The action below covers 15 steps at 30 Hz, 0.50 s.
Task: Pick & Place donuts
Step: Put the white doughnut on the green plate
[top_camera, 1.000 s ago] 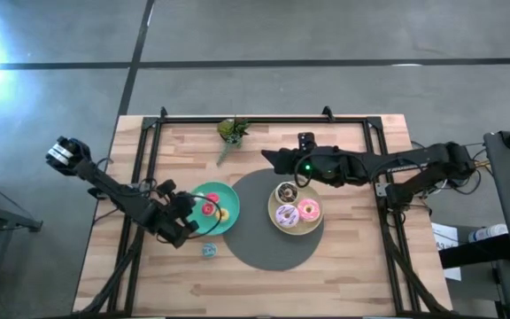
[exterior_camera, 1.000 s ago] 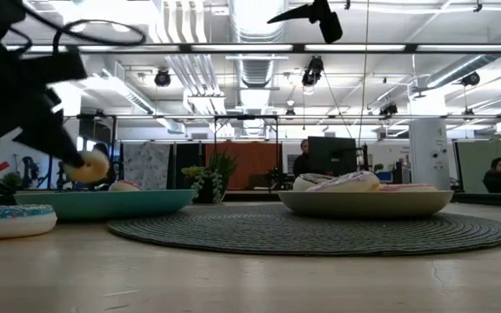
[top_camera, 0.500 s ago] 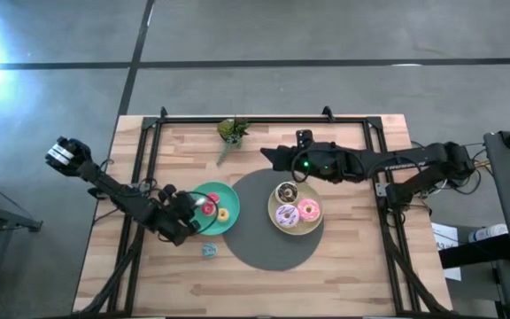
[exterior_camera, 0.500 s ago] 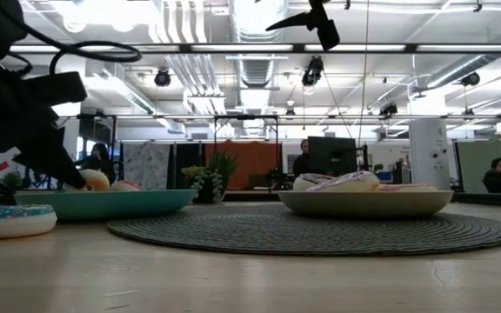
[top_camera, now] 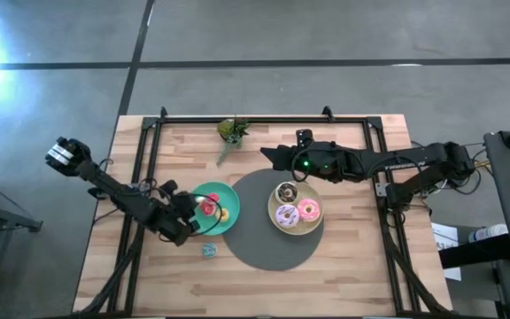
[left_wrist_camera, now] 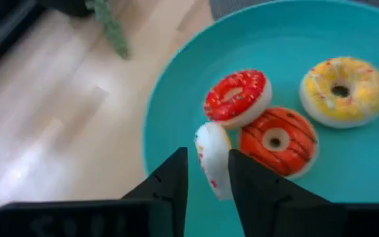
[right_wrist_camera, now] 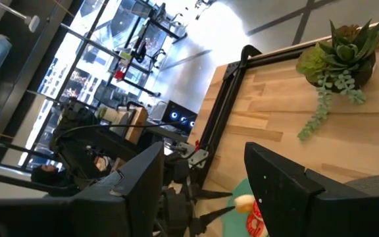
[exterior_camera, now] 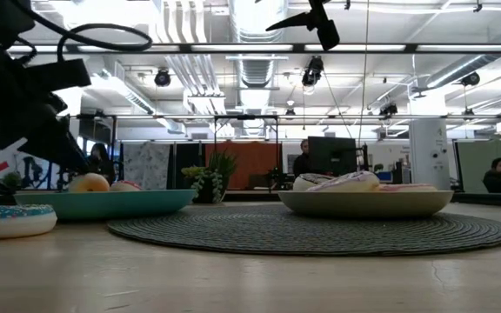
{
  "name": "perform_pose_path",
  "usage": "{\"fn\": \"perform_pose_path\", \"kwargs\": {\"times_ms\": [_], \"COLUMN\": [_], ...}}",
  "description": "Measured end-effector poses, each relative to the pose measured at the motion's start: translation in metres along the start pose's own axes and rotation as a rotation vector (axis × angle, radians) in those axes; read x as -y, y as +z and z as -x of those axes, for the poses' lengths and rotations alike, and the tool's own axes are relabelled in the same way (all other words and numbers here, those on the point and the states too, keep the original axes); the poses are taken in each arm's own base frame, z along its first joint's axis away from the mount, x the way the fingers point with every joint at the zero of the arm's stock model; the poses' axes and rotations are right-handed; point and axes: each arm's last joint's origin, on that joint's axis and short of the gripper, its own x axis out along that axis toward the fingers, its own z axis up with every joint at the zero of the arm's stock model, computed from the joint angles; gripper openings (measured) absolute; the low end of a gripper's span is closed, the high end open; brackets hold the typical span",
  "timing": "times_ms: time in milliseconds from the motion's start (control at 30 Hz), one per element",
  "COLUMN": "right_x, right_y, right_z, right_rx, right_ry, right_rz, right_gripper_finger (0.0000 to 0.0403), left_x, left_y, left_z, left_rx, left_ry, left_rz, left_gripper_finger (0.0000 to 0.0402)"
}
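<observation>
Left claw (left_wrist_camera: 208,172) parted at the round teal plate (left_wrist_camera: 176,99); nothing gripped.
A small white-sided toy ring donut (left_wrist_camera: 214,158) stands on edge on the plate, just ahead of and between the left claw's parted fingers, leaning on the orange-iced donut (left_wrist_camera: 278,140); red-iced (left_wrist_camera: 237,97) and yellow-iced (left_wrist_camera: 344,90) donuts lie beyond. A blue-sprinkled donut (top_camera: 209,250) lies on the wooden counter (top_camera: 343,275) beside the claw. The right claw (right_wrist_camera: 202,184), half open and empty, hovers behind the pale-yellow plate (top_camera: 295,228) holding three larger donuts (top_camera: 288,213).
</observation>
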Motion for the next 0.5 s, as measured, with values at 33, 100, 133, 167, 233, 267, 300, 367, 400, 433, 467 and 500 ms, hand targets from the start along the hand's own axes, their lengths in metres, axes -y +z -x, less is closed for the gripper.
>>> {"fn": "perform_pose_path", "kwargs": {"times_ms": [33, 100, 133, 167, 233, 267, 300, 367, 400, 433, 467, 500], "right_x": [0.0, 0.0, 0.0, 0.0, 0.0, 0.0001, 0.0001, 0.0004, 0.0004, 0.0004, 0.0004, 0.0004], "right_y": [0.0, 0.0, 0.0, 0.0001, 0.0, 0.0, 0.0, -0.0001, -0.0001, -0.0001, -0.0001, -0.0001], "right_z": [0.0, 0.0, 0.0, -0.0001, 0.0, 0.0, 0.0, -0.0001, -0.0001, -0.0001, -0.0001, -0.0001], "right_rx": [0.0, 0.0, 0.0, 0.001, 0.0, 0.0, 0.001, 0.001, 0.001, 0.001, 0.0, 0.001], "right_ry": [0.0, 0.0, 0.0, 0.0, 0.0, 0.0, -0.001, -0.001, -0.001, -0.002, -0.002, -0.001], "right_rz": [0.0, 0.0, 0.0, 0.0, 0.0, 0.0, 0.001, 0.001, 0.001, 0.001, 0.001, 0.001], "right_gripper_finger": [0.0203, 0.0203, 0.0203, 0.0203, 0.0203, 0.0203, 0.0203, 0.0203, 0.0203, 0.0203, 0.0203, 0.0203], "left_x": [-0.0001, -0.0001, -0.0002, -0.0007, -0.0006, 0.0009, 0.0025, 0.0043, 0.0049, 0.0052, 0.0053, 0.0053], "left_y": [0.0008, 0.0005, -0.0009, -0.0032, -0.0069, -0.0071, -0.0072, -0.0073, -0.0068, -0.0059, -0.0051, -0.004], "left_z": [-0.0002, -0.0012, -0.0025, -0.0038, -0.0058, -0.0064, -0.0071, -0.008, -0.008, -0.0076, -0.0071, -0.0066], "left_rx": [-0.002, -0.026, -0.043, -0.062, -0.09, -0.093, -0.09, -0.086, -0.083, -0.079, -0.073, -0.068], "left_ry": [0.001, -0.013, -0.018, -0.022, -0.039, -0.059, -0.077, -0.098, -0.103, -0.102, -0.097, -0.093], "left_rz": [-0.03, -0.077, -0.084, -0.089, -0.08, -0.067, -0.051, -0.026, -0.016, -0.012, -0.012, -0.014], "left_gripper_finger": [0.0073, 0.0057, 0.005, 0.0043, 0.0029, 0.0022, 0.0015, 0.0005, 0.0003, 0.0002, 0.0002, 0.0003]}}
